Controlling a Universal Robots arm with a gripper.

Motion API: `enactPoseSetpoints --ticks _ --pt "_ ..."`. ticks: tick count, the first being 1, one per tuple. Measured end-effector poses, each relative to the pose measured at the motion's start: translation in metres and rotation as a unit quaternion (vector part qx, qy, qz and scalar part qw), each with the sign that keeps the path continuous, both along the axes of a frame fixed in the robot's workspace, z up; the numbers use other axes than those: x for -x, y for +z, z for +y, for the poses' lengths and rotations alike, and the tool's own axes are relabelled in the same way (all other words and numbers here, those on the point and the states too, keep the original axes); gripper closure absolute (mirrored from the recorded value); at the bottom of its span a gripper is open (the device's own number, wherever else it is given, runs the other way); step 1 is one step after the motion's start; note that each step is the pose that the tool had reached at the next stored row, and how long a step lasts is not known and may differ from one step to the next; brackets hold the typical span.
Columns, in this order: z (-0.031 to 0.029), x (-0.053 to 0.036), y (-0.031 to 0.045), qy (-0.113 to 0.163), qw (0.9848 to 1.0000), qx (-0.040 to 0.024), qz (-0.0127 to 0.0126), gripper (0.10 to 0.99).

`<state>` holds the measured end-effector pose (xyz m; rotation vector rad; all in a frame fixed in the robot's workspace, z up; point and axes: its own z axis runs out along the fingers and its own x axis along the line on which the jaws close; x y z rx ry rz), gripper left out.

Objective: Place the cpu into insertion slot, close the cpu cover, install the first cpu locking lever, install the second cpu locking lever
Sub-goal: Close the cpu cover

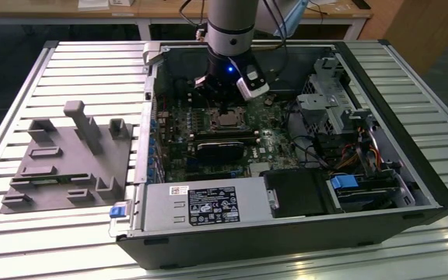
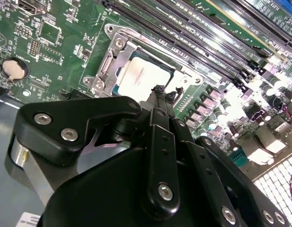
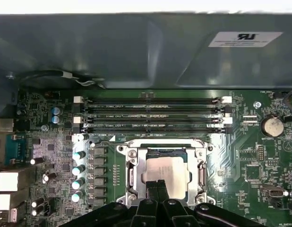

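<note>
room: open over cpu (image 3: 172,170) for my fingers (image 3: 154,191) | beside: low RAM slots (image 3: 150,113), capacitors (image 3: 79,169) | beyond slots: case wall (image 3: 113,47)

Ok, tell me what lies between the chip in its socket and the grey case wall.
In the first wrist view, a row of long black memory slots with white end clips runs across the stretch between the chip and the case wall.

The silver-grey arm (image 1: 230,23) is glowing blue at its six o'clock end; the black gripper (image 2: 160,91) is showing silver screws (image 2: 165,191).
</note>
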<state>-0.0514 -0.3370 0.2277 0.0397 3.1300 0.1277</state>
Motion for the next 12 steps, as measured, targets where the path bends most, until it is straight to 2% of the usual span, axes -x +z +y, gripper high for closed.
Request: enactPoseSetpoints --ticks 2,5,7,12 --pt "-0.0002 0.0027 -0.0015 0.0 1.0 -0.0005 -0.0042 0.984" --pt "-0.0005 0.007 -0.0038 0.0 1.0 -0.0028 -0.0084 0.984" --pt "-0.0006 0.0089 -0.0058 0.0 0.9999 -0.0043 -0.0096 0.984" --pt "-0.001 0.012 -0.0126 0.0 0.9999 -0.0047 -0.0108 0.984"
